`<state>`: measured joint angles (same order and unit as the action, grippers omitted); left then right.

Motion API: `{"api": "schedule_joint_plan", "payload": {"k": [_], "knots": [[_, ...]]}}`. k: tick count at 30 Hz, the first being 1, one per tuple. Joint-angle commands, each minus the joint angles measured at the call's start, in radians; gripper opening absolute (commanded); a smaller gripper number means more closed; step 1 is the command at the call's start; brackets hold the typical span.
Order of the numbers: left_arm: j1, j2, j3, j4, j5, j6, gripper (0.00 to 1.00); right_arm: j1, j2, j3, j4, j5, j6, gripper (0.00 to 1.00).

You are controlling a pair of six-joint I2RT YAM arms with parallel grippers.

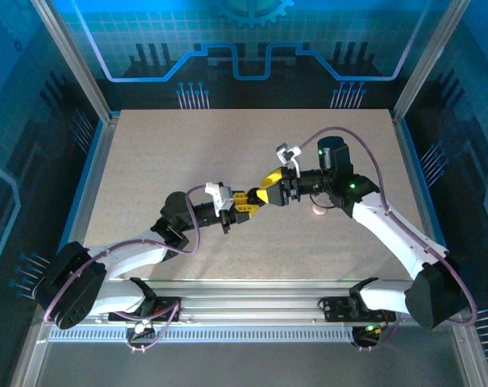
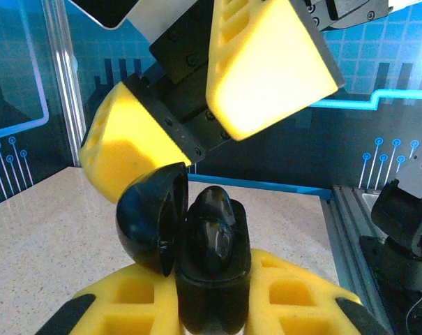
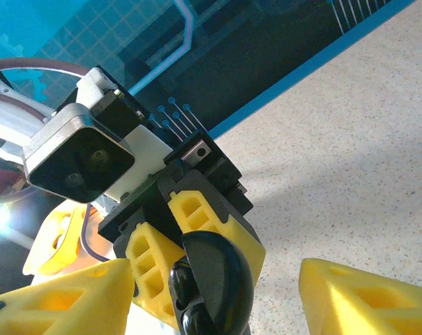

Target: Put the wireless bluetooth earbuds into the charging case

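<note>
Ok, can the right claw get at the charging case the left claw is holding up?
Probably yes. The left claw grips the charging case with its lid swung open. The right claw is open, its fingers either side of the case, with nothing in between.

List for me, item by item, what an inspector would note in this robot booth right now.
Surface: speckled beige table.
Job's things: black charging case, its lid swung open; a glossy black piece, likely an earbud, sits inside.
Clutter: one small pale pink item on the table beside the right arm; too small to identify.
Grippers: left gripper shut on the charging case; right gripper open, its fingers spread around the case.
Cables: a purplish cable loops along the right arm; a similar one runs along the left.
Surroundings: blue circuit-pattern panels, metal frame posts.
</note>
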<state>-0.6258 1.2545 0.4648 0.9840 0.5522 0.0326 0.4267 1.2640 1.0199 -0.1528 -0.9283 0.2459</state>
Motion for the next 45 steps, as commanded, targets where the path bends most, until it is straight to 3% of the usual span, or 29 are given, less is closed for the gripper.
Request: {"api": "schedule_joint_plan", "payload": {"k": [1, 11, 23, 26, 28, 32, 40, 45], "knots": [[-0.007, -0.002, 0.037, 0.012, 0.027, 0.006, 0.05, 0.014, 0.016, 0.037, -0.034, -0.043, -0.033, 0.63], [-0.008, 0.008, 0.043, 0.0, 0.005, 0.003, 0.04, 0.021, 0.014, 0.043, -0.072, -0.093, -0.074, 0.53], [-0.008, 0.019, 0.042, -0.016, -0.034, -0.002, 0.04, 0.008, -0.129, -0.02, -0.047, -0.053, -0.096, 0.48], [-0.008, 0.022, 0.041, -0.006, -0.026, -0.011, 0.04, -0.008, -0.189, -0.052, -0.052, 0.007, -0.12, 0.47], [-0.008, 0.02, 0.04, 0.006, -0.013, -0.016, 0.04, -0.011, -0.235, -0.074, -0.07, 0.096, -0.183, 0.49], [-0.007, 0.013, 0.038, 0.014, 0.019, -0.023, 0.05, -0.013, -0.283, -0.11, -0.076, 0.156, -0.374, 0.51], [-0.008, 0.008, 0.038, 0.017, 0.062, -0.022, 0.05, -0.013, -0.26, -0.135, -0.09, 0.12, -0.808, 0.46], [-0.008, 0.007, 0.041, 0.01, 0.069, -0.013, 0.04, -0.014, -0.217, -0.133, -0.087, 0.078, -0.903, 0.44]]}}
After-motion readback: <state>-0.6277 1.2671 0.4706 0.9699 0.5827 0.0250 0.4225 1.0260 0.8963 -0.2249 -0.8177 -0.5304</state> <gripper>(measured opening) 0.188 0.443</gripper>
